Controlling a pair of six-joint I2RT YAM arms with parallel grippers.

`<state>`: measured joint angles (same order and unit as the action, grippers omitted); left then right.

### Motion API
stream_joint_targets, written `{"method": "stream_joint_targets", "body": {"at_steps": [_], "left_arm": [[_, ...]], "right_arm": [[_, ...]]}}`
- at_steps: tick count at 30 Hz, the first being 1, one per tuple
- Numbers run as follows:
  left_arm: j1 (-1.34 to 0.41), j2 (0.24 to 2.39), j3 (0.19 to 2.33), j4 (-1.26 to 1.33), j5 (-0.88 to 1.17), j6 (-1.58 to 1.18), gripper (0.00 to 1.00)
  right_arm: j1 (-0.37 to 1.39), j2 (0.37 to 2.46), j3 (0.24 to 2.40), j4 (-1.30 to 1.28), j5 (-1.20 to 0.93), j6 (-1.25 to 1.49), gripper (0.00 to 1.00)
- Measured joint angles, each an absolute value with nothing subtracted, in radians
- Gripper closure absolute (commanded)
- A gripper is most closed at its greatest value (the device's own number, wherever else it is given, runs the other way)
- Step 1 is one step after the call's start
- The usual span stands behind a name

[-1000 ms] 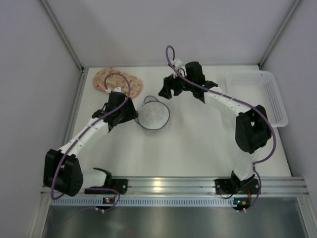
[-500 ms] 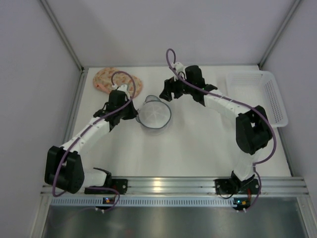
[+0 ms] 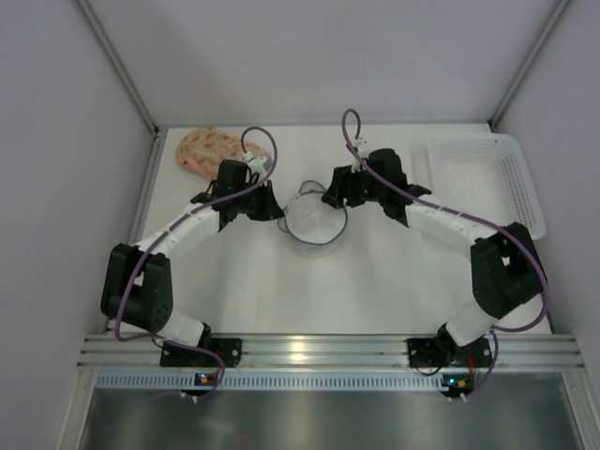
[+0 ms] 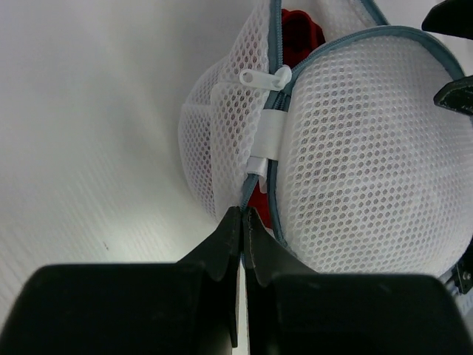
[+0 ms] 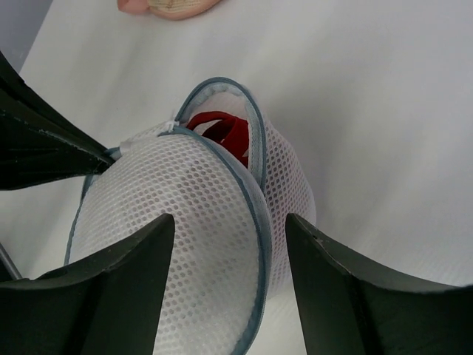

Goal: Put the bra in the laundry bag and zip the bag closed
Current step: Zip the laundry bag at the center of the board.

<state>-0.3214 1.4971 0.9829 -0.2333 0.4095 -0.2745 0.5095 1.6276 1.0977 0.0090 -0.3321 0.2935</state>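
Observation:
The laundry bag is a white mesh dome with blue-grey zip trim, standing mid-table. Its lid stands partly unzipped, and the red bra shows through the gap. My left gripper is shut on the bag's zip edge at its left side, with the blue tape pinched between the tips. The white zip pull lies just beyond them. My right gripper is open, one finger on each side of the mesh lid. In the top view, the left gripper and the right gripper flank the bag.
A peach floral cloth lies at the back left, behind the left arm. A white plastic basket stands at the back right. Grey walls enclose the table on three sides.
My left gripper has shut on the bag's zip edge. Bag and left gripper have shifted right. The right gripper has come forward and down over the bag, its jaws narrowing a little.

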Motion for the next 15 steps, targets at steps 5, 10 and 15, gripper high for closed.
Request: {"method": "stream_joint_targets", "body": {"at_steps": [5,10,15], "left_arm": [[-0.331,1.501,1.039,-0.226,0.476,-0.237,1.00],[-0.373,1.481,1.059,-0.205,0.484,-0.202,1.00],[-0.434,1.437,1.055,-0.203,0.501,-0.160,1.00]], "right_arm": [[0.493,1.485,1.008,0.009,-0.276,0.330,0.37],[0.489,1.348,0.939,0.009,-0.186,0.339,0.35],[0.458,1.311,0.931,0.022,-0.160,0.321,0.38]]}}
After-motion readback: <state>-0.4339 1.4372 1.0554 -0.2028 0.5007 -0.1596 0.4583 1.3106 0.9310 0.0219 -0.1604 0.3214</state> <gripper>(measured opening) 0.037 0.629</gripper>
